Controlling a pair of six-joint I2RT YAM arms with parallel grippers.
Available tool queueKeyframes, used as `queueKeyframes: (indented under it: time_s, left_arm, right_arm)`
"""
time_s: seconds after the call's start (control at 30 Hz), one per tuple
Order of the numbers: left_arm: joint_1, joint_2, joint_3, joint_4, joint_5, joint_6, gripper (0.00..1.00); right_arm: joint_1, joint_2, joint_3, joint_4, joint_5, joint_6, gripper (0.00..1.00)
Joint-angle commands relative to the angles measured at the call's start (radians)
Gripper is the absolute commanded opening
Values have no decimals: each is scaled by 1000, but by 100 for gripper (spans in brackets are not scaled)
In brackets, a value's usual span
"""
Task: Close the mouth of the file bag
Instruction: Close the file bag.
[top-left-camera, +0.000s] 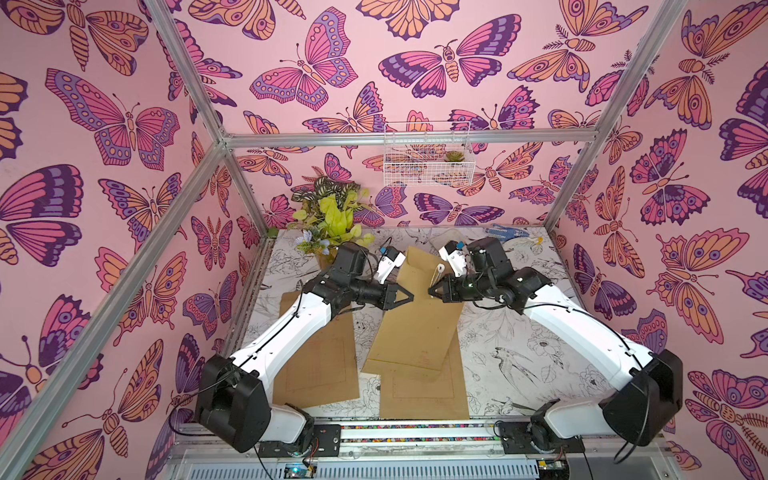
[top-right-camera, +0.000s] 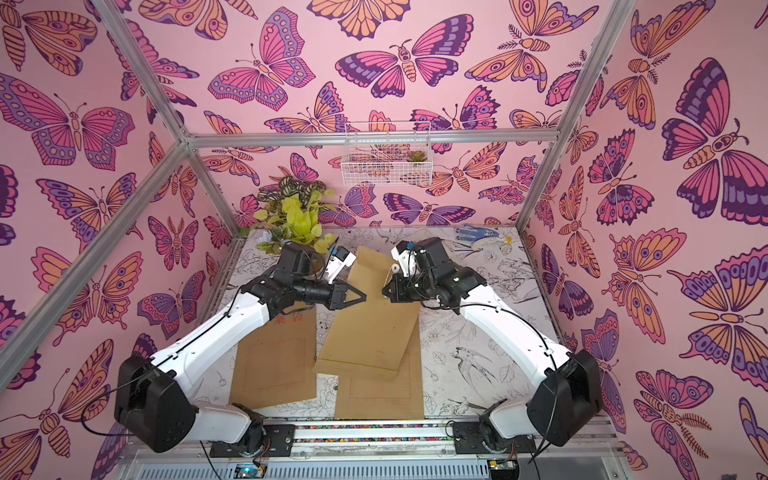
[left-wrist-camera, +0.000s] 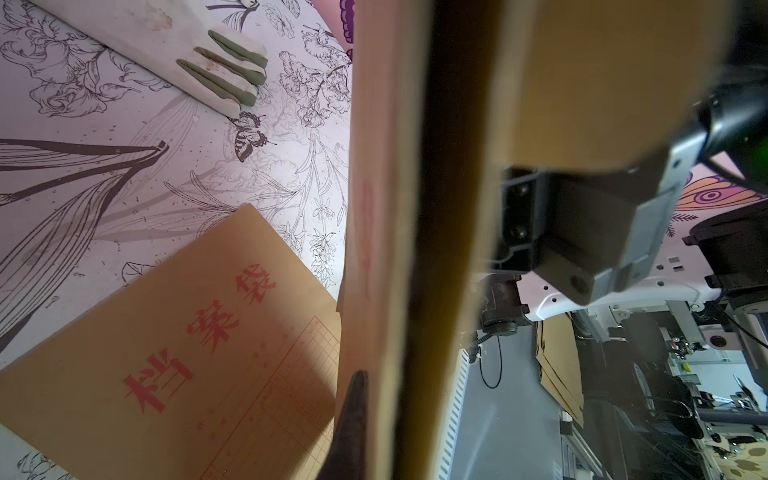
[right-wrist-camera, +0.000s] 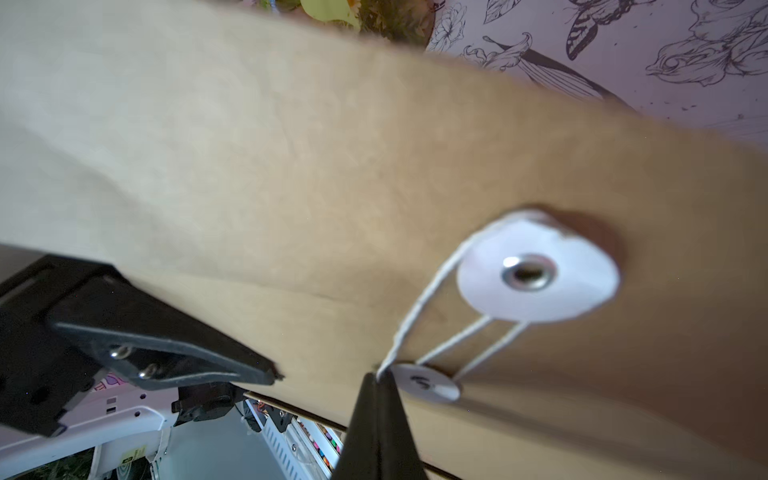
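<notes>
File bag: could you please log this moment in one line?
left gripper: shut on file bag edge | right gripper: shut on string | string: looped round white disc

The table (top-left-camera: 519, 332) wears a cloth of line-drawn flowers and birds. Flat on it lie two kraft envelopes: a left file bag (top-left-camera: 320, 365) and a front file bag (top-left-camera: 424, 399) near the front edge. A potted plant (top-left-camera: 328, 220) and a glove (top-left-camera: 505, 232) sit at the back.

Both top views look down from high above the front edge of the table (top-left-camera: 519, 332) toward the back wall (top-left-camera: 519, 183), and they share nearly the whole scene. The left wrist camera sits right against the file bag (left-wrist-camera: 374, 208). The right wrist camera is just as close to its string (right-wrist-camera: 415, 316).
</notes>
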Motion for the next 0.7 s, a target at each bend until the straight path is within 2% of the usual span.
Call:
queueKeyframes:
  time_s: [0.0, 0.3, 0.5, 0.67]
  left_arm:
    - [-2, -14, 34, 7, 24, 3, 0]
    - [-2, -23, 43, 6, 50, -4, 0]
    - [2, -22, 37, -6, 47, 8, 0]
    - [2, -10, 35, -7, 33, 12, 0]
  right_arm:
    - [-21, -20, -19, -43, 18, -21, 0]
    - [-62, -1, -23, -14, 14, -36, 0]
    - [-126, -16, -18, -51, 5, -78, 0]
    - [-102, -37, 23, -72, 20, -79, 0]
